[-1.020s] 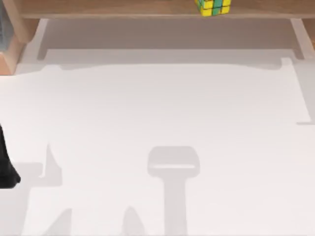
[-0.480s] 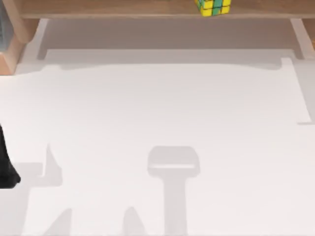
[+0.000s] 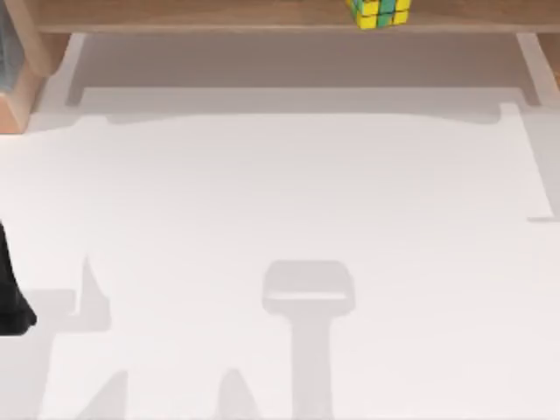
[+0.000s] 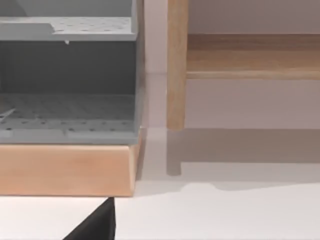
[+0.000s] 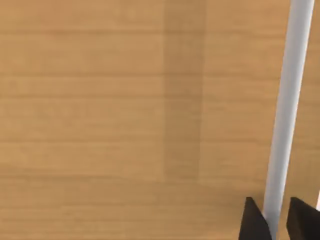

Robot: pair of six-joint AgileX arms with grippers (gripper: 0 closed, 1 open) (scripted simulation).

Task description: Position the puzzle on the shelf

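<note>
Puzzle on shelf, right-of-centre

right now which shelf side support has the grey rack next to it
The left support of the shelf; the grey rack stands beside it. The right support stands alone.

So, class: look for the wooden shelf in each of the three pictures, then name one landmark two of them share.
Top view: the shelf runs along the upper edge, carrying the puzzle.
Left wrist view: its board and pale upright sit beside a grey rack.
Right wrist view: close-up wood grain, but not the same shelf.
Shared landmark: the light-brown board, in the top and left wrist views.
</note>
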